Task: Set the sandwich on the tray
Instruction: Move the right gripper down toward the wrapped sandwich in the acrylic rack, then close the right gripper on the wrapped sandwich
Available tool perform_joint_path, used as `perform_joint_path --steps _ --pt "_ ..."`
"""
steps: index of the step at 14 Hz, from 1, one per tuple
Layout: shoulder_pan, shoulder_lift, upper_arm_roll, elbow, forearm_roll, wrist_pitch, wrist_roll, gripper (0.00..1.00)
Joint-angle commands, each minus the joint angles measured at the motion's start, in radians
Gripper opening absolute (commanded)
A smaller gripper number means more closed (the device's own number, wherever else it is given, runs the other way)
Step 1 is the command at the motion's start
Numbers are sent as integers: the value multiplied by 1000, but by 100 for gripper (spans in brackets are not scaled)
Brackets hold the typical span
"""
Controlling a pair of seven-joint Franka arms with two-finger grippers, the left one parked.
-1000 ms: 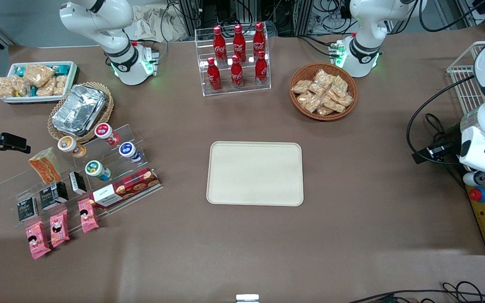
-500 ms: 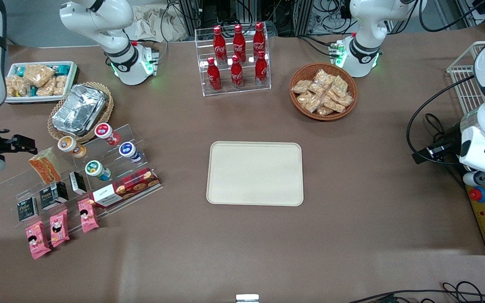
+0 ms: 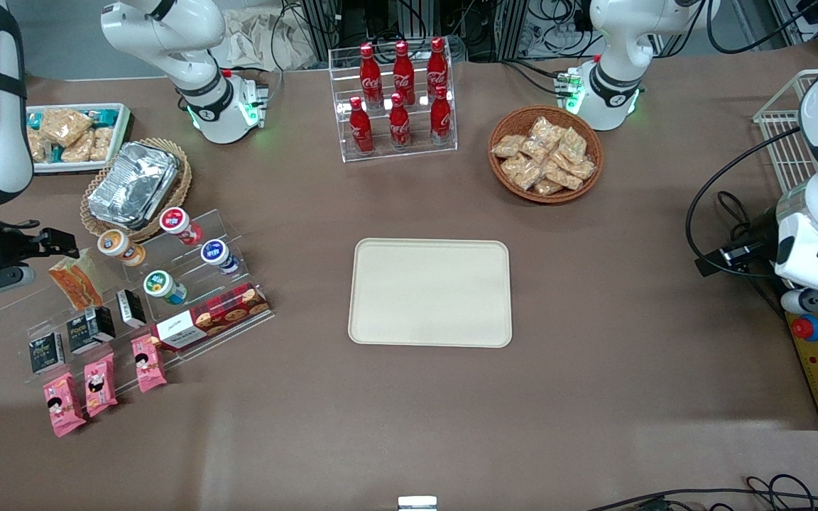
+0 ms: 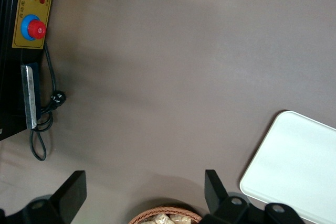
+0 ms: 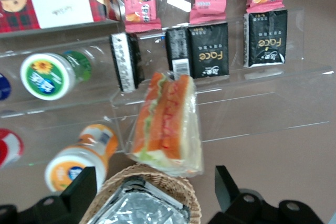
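Note:
The sandwich (image 3: 75,280), a wrapped wedge with orange-red and green filling, leans on the top step of a clear acrylic stand (image 3: 189,284) at the working arm's end of the table. It also shows in the right wrist view (image 5: 168,124). My gripper (image 3: 61,243) hovers just above the sandwich, slightly farther from the front camera. In the right wrist view the gripper (image 5: 152,192) is open and empty, its fingers spread wide over a basket rim. The cream tray (image 3: 430,292) lies bare at the table's middle; its corner shows in the left wrist view (image 4: 299,166).
The stand also holds yogurt cups (image 3: 164,286), black packets (image 3: 89,330), pink snack packets (image 3: 100,383) and a cookie box (image 3: 210,317). A wicker basket with foil containers (image 3: 133,184) sits beside the sandwich. A cola rack (image 3: 398,99) and a basket of snacks (image 3: 544,155) stand farther back.
My gripper has moved in from the table's edge toward the sandwich and now hovers right over it. The sandwich and tray have not moved.

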Motion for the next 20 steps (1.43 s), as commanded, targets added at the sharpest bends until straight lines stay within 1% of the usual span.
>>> perform_joint_path --steps 1,5,12,14,16,17,18,19,20 --pt "-28 22 6 -16 -13 49 -48 100" --pt "-22 21 6 -39 26 52 -48 100" --pt "-20 59 7 -58 32 127 -48 100" --pt "-25 72 7 -58 32 135 -53 97" --pt "-28 76 6 -58 32 135 -67 88" --pt "-29 78 6 -55 32 138 -68 81" --pt "-29 81 6 -56 30 144 -82 72" --pt "-31 87 6 -55 32 149 -102 69" --pt "-45 90 6 -55 32 152 -108 61"
